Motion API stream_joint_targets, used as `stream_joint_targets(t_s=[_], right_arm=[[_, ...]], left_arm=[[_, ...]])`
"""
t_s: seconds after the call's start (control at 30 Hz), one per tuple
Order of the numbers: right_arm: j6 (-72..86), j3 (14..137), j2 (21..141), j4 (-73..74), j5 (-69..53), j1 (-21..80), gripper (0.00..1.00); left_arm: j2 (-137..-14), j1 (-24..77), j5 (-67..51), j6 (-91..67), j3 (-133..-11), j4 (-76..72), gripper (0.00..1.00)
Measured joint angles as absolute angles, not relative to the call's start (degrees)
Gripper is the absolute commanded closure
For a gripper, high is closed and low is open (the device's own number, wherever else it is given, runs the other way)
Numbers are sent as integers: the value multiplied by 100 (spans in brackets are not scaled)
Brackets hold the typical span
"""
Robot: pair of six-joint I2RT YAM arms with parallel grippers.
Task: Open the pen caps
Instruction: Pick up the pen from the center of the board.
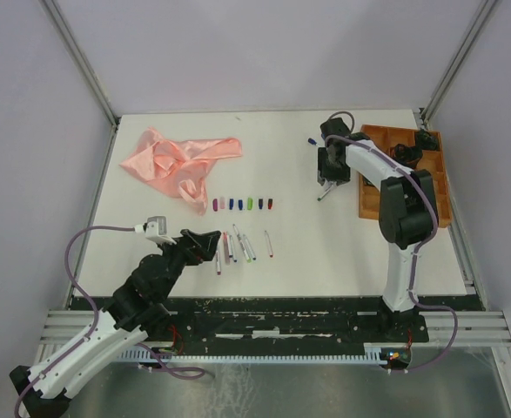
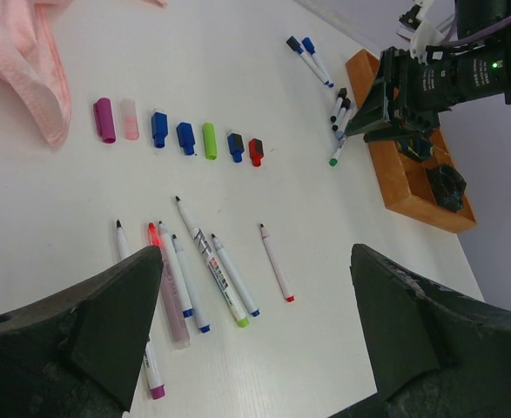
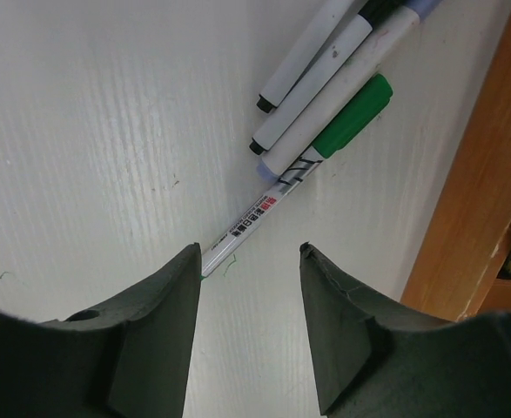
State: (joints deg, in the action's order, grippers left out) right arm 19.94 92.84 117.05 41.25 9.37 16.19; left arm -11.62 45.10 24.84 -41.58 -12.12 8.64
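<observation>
Four pens (image 3: pixel 325 52) lie beside the wooden tray (image 3: pixel 464 200); lower your spread-open right gripper (image 3: pixel 249 252) squarely across the green-capped pen (image 3: pixel 300 167) before clenching.

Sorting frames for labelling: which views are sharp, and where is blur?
Top external: even soft light, faint shadows, pens tiny. Left wrist: pen caps crisp, left gripper dark, little detail. Right wrist: print on the green-capped pen sharp, right gripper dark too.

The pink cloth (image 1: pixel 181 161) near the far left corner looks satiny and softly glossy. The tray (image 1: pixel 441 192) at the right edge is matt orange-brown wood. The pens (image 2: pixel 213 261) and pen caps (image 2: pixel 210 140) seem smooth plastic. The table (image 3: pixel 90 131) is white, matt and finely ribbed.
</observation>
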Motion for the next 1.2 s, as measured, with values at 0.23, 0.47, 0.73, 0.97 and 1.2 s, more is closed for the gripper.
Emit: stream_joint_targets(t_s=[0.23,0.47,0.73,0.97,1.2], right_arm=[[2252,9284,12014,4152,904,1557,52],[2324,9284,12206,4169,880,1531,56],[2397,9258,12221,4165,836,1498,64],[2436,8976,12084,4038,714,1376,71],[2381,8433,11721,3986,659,1286,75]], left_arm=[[-1227,4510,2484,-4163,-1194,840,6],[-1251,4510,2484,-4165,-1192,838,6],[-1264,4510,2484,-4209,-1192,838,6],[-1168,4510,2484,-4213,-1192,864,6],[-1011,4510,2486,-4215,-1192,1022,6]])
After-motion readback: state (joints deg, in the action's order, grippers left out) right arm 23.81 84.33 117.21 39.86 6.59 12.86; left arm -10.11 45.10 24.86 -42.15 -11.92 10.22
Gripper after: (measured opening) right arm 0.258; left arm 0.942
